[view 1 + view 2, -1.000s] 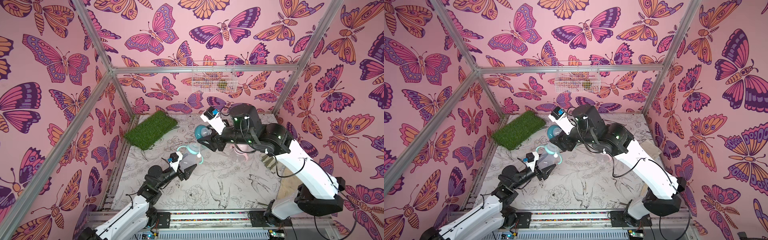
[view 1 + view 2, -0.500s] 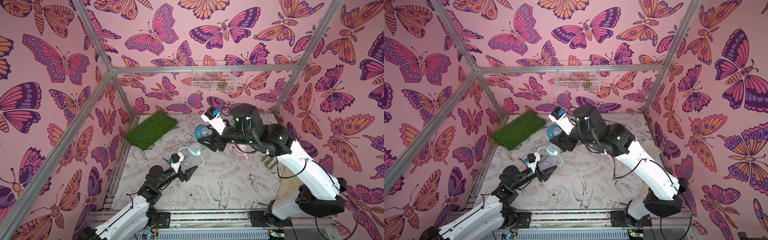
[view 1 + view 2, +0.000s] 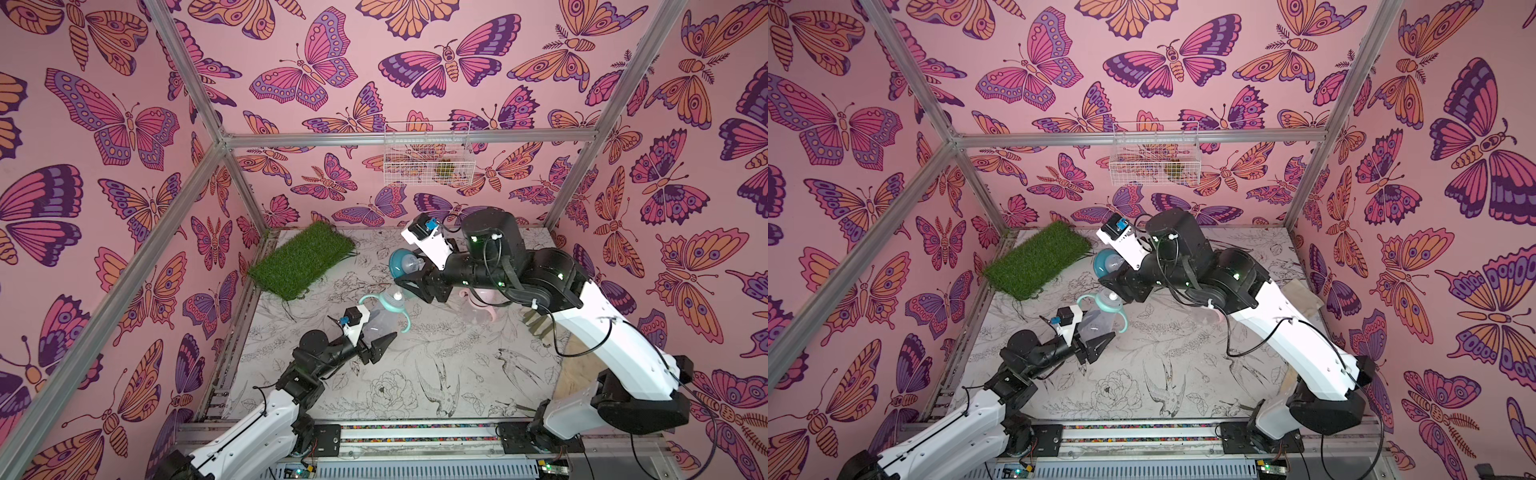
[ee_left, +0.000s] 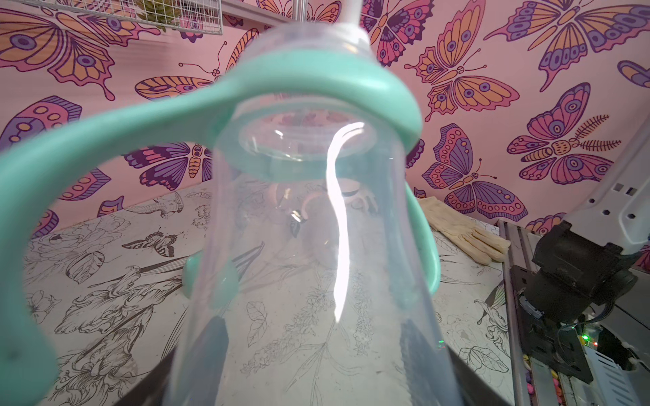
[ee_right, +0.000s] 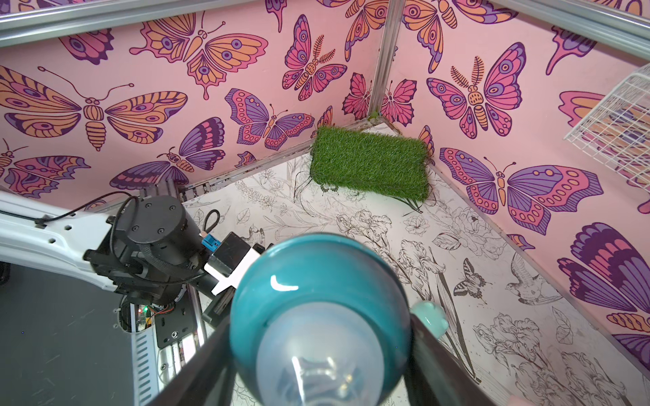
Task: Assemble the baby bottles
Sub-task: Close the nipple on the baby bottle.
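A clear baby bottle [image 3: 380, 322] [image 3: 1096, 322] [image 4: 309, 246] is tilted up off the table, with my left gripper [image 3: 380, 330] [image 3: 1096, 334] shut on its body. It carries a teal two-handled ring [image 3: 386, 303] [image 4: 316, 88] and a pale nipple [image 3: 397, 296]. My left fingers [image 4: 211, 344] show dark through the plastic. My right gripper [image 3: 405, 272] [image 3: 1113, 270] is shut on a teal domed cap [image 3: 402, 262] [image 3: 1108, 264] [image 5: 316, 298]. The cap hangs above and behind the nipple, apart from it. Another bottle with a pink ring [image 3: 478, 301] lies partly hidden under the right arm.
A green grass mat [image 3: 303, 259] [image 5: 369, 161] lies at the back left corner. A white wire basket [image 3: 428, 156] hangs on the back wall. A cream glove [image 4: 460, 232] lies near the right wall. The left arm [image 5: 151, 253] sits close below the cap.
The left gripper with the bottle has drifted very slightly to the right. The right gripper and the cap have stayed in place.
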`<state>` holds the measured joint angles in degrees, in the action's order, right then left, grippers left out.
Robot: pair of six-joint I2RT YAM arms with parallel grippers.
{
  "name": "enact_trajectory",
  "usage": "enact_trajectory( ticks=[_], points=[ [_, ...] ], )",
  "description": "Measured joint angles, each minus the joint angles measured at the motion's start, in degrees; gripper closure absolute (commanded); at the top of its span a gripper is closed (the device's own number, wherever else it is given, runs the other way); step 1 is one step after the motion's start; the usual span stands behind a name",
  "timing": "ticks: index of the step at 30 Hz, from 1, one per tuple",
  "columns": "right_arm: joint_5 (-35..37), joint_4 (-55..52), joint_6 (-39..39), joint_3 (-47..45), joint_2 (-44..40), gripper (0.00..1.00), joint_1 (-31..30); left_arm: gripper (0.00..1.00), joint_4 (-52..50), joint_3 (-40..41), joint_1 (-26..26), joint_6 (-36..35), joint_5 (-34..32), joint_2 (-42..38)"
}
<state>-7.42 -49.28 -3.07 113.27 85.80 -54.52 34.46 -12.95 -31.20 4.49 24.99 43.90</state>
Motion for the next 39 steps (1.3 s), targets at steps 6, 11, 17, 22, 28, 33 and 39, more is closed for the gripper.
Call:
enact_trajectory(
  ticks=[6,11,17,22,28,33,39],
  points=[
    [-1.03,0.74,0.07,-1.14,0.02,0.68,0.00,1.00,-0.20,-0.09,-0.35,-0.15,0.11,-0.28],
    [-2.12,1.73,0.28,-2.64,0.02,0.67,0.00,1.00,-0.24,-0.09,-0.44,-0.52,0.09,-0.63],
    [-3.61,2.01,1.44,-5.53,0.02,0.68,0.00,1.00,-0.44,-1.25,-0.74,-1.49,0.09,-1.31],
    [-3.85,4.28,4.04,-9.94,0.02,0.70,0.17,1.00,-0.39,-3.28,-0.74,-2.47,0.09,-1.29],
    [-3.93,12.02,8.98,-17.51,-0.70,0.71,0.42,1.00,-1.31,-4.07,-0.70,-2.82,-0.11,0.57],
    [-2.93,10.86,10.58,-16.41,-0.74,0.71,0.48,1.00,-1.31,-4.07,-0.72,-3.28,0.15,0.90],
    [-4.35,5.97,12.13,-12.02,-1.20,0.71,1.51,1.00,-0.46,-4.07,-0.74,-4.11,0.76,-0.33]
  ],
)
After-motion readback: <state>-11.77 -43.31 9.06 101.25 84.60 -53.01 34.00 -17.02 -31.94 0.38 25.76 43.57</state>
